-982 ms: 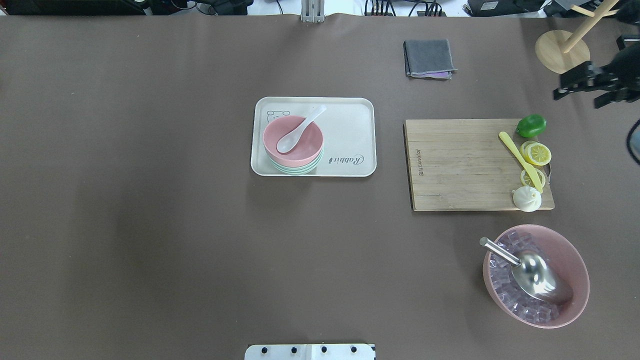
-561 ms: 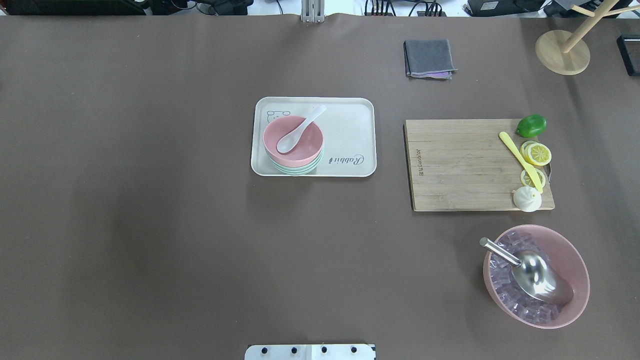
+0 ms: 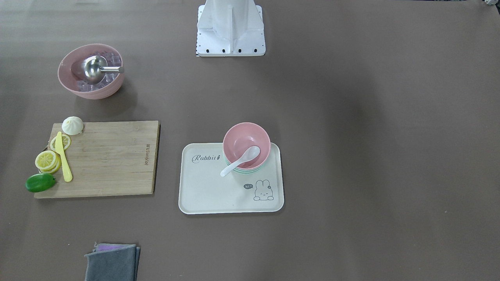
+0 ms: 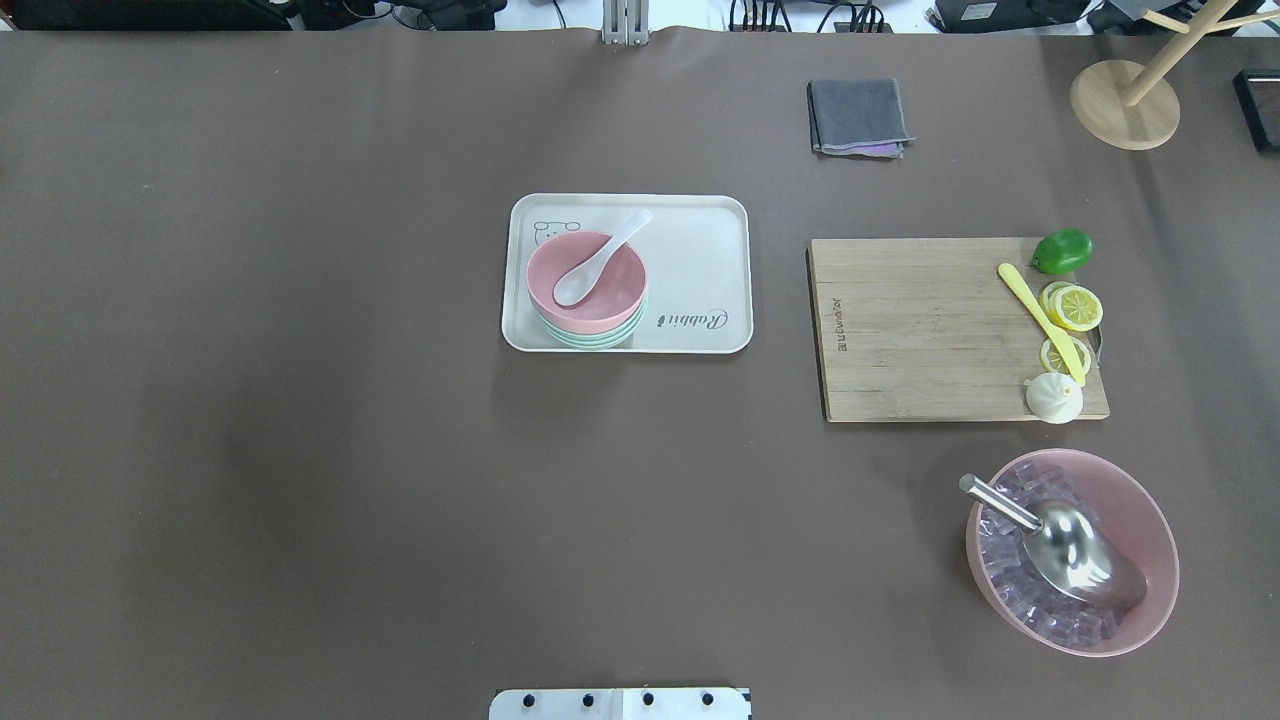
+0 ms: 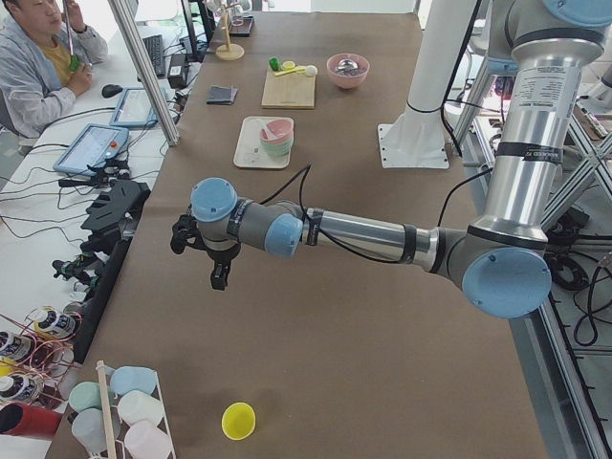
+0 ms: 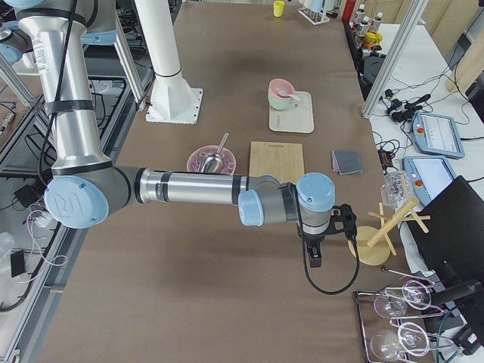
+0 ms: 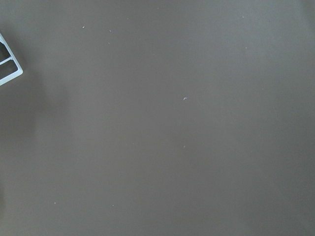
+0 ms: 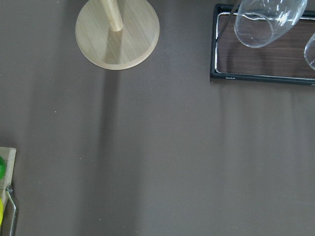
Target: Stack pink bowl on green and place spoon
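Left gripper (image 5: pixel 206 251) and right gripper (image 6: pixel 333 236) hover high on outstretched arms — fingers' spread unreadable.

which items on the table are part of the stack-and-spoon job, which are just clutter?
Job: pink bowl, nested on the green bowls; spoon, resting in the pink bowl.

Lying about: tray under the stack, cutting board, lime, yellow knife, lemon slices, bun, large pink bowl with metal scoop, grey cloth, wooden stand.
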`<state>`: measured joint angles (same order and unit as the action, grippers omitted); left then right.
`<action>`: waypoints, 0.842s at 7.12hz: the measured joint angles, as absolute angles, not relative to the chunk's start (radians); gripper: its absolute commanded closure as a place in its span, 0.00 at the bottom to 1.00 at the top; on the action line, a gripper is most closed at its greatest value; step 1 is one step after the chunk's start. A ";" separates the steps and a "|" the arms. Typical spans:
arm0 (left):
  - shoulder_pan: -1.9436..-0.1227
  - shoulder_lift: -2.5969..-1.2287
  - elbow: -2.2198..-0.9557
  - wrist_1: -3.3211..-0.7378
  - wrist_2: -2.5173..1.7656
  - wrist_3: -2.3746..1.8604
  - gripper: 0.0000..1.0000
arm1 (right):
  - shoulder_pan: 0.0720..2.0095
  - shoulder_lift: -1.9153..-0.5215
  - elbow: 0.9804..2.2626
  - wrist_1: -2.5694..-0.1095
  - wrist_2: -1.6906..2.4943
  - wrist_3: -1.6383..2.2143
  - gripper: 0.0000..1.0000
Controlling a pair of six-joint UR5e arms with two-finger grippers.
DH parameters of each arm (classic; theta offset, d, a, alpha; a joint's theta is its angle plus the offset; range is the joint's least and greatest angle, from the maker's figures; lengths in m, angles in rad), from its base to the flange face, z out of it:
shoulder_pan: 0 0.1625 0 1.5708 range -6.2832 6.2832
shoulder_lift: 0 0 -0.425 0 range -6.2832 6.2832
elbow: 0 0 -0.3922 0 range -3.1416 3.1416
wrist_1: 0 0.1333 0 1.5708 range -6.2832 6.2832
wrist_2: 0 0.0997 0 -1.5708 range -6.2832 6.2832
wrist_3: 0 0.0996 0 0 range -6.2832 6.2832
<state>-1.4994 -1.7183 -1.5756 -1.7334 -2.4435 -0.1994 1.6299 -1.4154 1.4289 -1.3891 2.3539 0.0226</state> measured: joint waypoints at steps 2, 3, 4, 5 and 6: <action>-1.499 -1.704 -1.576 -1.733 -2.445 -0.200 0.02 | 1.627 -1.412 1.427 -1.389 2.351 0.022 0.00; -1.498 -1.701 -1.573 -1.733 -2.445 -0.200 0.02 | 1.624 -1.411 1.427 -1.389 2.349 0.022 0.00; -1.498 -1.699 -1.573 -1.733 -2.442 -0.203 0.02 | 1.623 -1.411 1.427 -1.388 2.347 0.021 0.00; -1.499 -1.688 -1.576 -1.739 -2.439 -0.205 0.02 | 1.622 -1.411 1.428 -1.388 2.347 0.021 0.00; -1.500 -1.672 -1.590 -1.753 -2.435 -0.204 0.02 | 1.622 -1.412 1.431 -1.388 2.347 0.022 0.00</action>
